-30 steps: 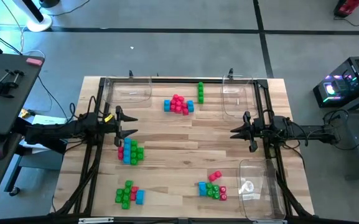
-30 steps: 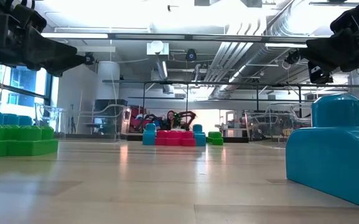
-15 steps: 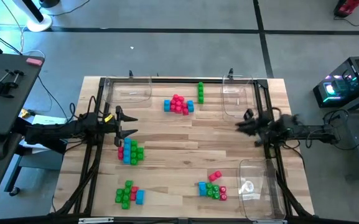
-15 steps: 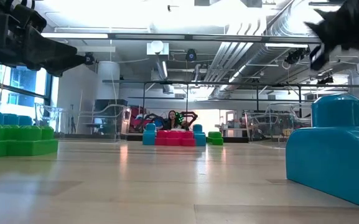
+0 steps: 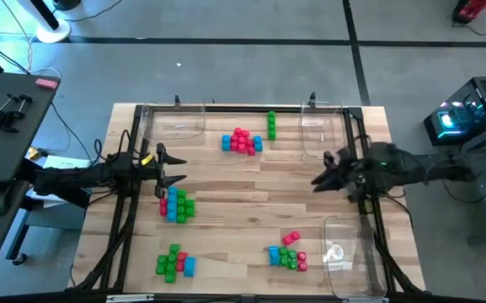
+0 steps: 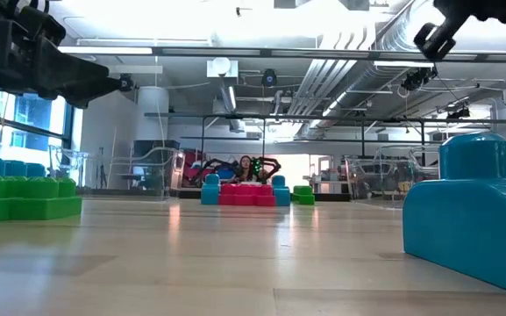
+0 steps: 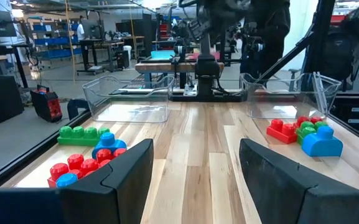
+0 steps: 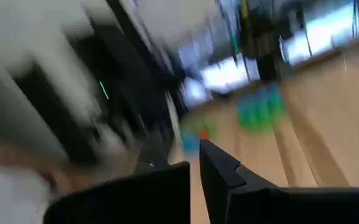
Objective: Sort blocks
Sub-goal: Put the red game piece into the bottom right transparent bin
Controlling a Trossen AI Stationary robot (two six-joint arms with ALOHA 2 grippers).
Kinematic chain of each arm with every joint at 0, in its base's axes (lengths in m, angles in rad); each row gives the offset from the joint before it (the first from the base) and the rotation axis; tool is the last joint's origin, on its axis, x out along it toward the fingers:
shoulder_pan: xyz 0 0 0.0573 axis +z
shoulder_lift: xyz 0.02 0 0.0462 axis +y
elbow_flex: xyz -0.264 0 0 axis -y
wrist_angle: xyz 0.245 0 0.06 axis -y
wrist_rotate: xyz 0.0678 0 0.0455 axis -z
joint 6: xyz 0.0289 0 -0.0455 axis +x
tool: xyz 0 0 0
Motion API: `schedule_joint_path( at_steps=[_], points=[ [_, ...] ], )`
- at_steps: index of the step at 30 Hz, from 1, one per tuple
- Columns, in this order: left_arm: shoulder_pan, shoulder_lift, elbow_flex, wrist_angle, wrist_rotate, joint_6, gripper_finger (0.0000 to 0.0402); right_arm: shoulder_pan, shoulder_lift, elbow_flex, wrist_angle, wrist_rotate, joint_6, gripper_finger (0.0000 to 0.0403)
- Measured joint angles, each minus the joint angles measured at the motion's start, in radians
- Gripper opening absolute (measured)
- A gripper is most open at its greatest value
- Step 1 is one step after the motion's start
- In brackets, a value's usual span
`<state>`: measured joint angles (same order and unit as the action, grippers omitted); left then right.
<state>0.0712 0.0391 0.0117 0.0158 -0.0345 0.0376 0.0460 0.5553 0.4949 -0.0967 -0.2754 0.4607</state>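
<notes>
The blocks lie in several mixed heaps of green, blue and red on the wooden table: a far-centre heap (image 5: 242, 141) with a green row (image 5: 271, 124) beside it, a left heap (image 5: 177, 204), a near-left heap (image 5: 173, 263) and a near-right heap (image 5: 287, 252). My left gripper (image 5: 171, 167) stands open and level at the table's left side, just beyond the left heap, with nothing between its fingers (image 7: 195, 180). My right gripper (image 5: 318, 179) is shut and empty, raised high over the table's right side; the low view shows it near the top (image 6: 428, 39).
Clear plastic trays stand at the far left (image 5: 175, 122), the far right (image 5: 325, 130) and the near right (image 5: 348, 252) of the table. The bare wood in the table's middle (image 5: 251, 194) has free room. Dark frame rails run along both sides.
My right gripper has risen well above the table and rolled about its own axis, staying shut and empty. The blocks have kept their places.
</notes>
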Motion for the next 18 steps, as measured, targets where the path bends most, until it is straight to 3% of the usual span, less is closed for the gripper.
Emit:
schedule_joint_path(
  at_steps=[6, 11, 18],
  points=[
    [0.000, 0.000, 0.000, 0.000, 0.000, 0.000, 0.0227, 0.079, 0.345, 0.229, -0.223, -0.127, -0.073, 0.0063],
    [0.000, 0.000, 0.000, 0.000, 0.000, 0.000, 0.0227, 0.204, 0.658, 0.443, -0.387, -0.130, -0.074, 0.0138],
    [0.000, 0.000, 0.000, 0.000, 0.000, 0.000, 0.0227, 0.321, 1.048, 0.689, -0.760, 0.022, -0.183, 0.0175]
  ],
)
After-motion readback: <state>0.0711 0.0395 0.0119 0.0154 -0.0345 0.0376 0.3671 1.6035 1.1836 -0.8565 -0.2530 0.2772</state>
